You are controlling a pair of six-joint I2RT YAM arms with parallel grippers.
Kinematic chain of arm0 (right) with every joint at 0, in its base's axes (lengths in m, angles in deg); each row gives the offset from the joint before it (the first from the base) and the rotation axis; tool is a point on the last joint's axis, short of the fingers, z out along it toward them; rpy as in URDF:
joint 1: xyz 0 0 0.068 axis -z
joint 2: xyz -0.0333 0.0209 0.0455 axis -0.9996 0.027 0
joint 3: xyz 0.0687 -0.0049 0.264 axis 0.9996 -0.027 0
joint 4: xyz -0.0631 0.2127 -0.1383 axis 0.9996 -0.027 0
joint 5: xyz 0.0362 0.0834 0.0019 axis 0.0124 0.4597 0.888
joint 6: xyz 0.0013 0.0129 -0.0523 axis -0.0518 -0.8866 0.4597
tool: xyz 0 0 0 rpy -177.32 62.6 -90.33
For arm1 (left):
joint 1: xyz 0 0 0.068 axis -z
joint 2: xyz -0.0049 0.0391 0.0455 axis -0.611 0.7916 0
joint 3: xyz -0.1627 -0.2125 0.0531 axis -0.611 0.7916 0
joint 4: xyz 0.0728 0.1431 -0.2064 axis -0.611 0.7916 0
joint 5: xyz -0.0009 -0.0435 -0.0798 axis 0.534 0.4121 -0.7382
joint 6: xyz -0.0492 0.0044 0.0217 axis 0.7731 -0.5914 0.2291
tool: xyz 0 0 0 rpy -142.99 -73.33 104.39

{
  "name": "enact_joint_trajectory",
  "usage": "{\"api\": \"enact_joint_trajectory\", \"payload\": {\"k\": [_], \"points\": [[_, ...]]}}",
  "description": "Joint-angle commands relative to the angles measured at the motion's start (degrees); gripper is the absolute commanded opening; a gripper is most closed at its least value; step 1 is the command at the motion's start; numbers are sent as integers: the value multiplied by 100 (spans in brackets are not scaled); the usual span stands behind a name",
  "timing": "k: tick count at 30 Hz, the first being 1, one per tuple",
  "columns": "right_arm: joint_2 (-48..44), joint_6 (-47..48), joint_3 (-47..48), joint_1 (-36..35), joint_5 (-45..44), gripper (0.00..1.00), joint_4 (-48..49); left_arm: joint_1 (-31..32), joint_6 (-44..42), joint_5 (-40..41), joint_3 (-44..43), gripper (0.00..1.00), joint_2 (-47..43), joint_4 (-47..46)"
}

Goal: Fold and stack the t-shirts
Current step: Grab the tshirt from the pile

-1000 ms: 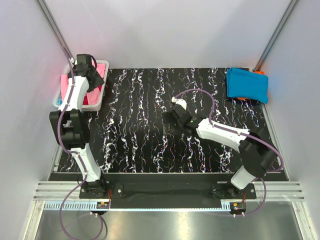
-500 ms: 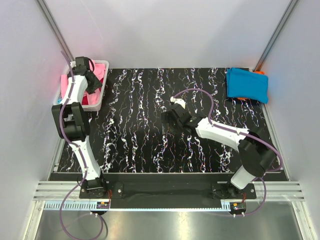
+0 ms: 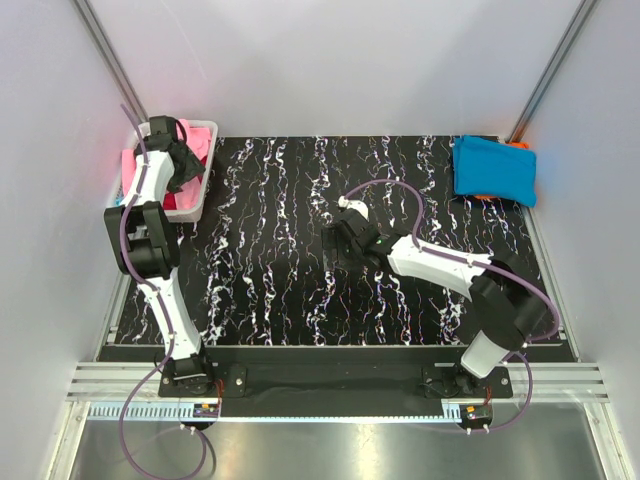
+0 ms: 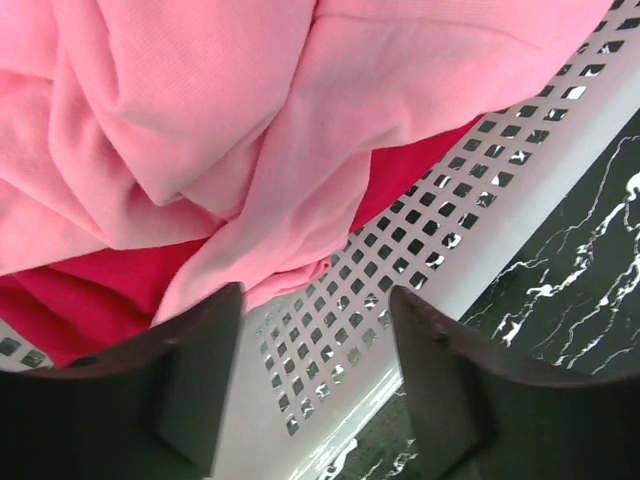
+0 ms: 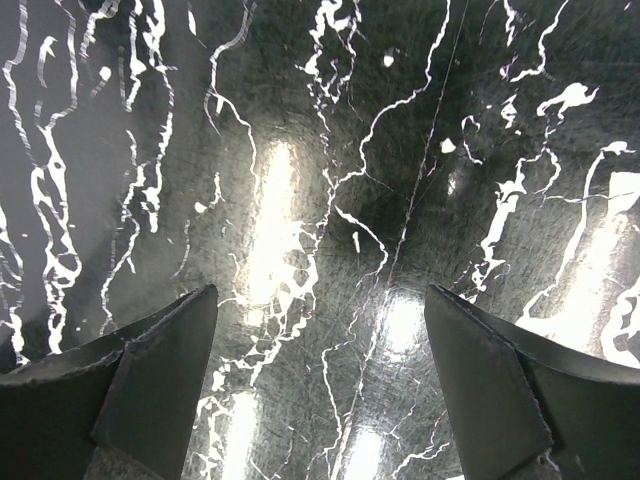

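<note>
A light pink t-shirt (image 4: 200, 110) lies crumpled over a crimson red t-shirt (image 4: 90, 290) inside the white lattice basket (image 4: 440, 210) at the table's far left. My left gripper (image 4: 315, 300) hangs over the basket's near wall, open, with only the lattice between its fingers. In the top view it sits at the basket (image 3: 195, 205), left gripper (image 3: 180, 165). A folded bright blue t-shirt (image 3: 493, 170) rests on an orange t-shirt (image 3: 483, 197) at the far right corner. My right gripper (image 3: 338, 240) hovers open over the bare table's middle, right gripper (image 5: 320, 330).
The black marbled tabletop (image 3: 280, 260) spans the workspace between white side walls. Metal frame posts (image 3: 105, 60) rise at both back corners. The basket's rim (image 4: 560, 140) runs diagonally beside the tabletop.
My left gripper has moved lower over the basket, and its jaws have narrowed and then widened again. The right arm has barely moved.
</note>
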Motion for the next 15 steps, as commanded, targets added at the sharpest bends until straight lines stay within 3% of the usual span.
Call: {"api": "enact_joint_trajectory", "payload": {"k": [1,7,15], "points": [[88,105,186,-68,72,91,123,-28,-101,150,-265,70,-40,-122],[211,114,282,-68,151,91,131,-28,-277,404,-36,73,-374,-280],[229,105,300,-59,143,92,131,-19,-128,1459,245,73,-752,-324]]}}
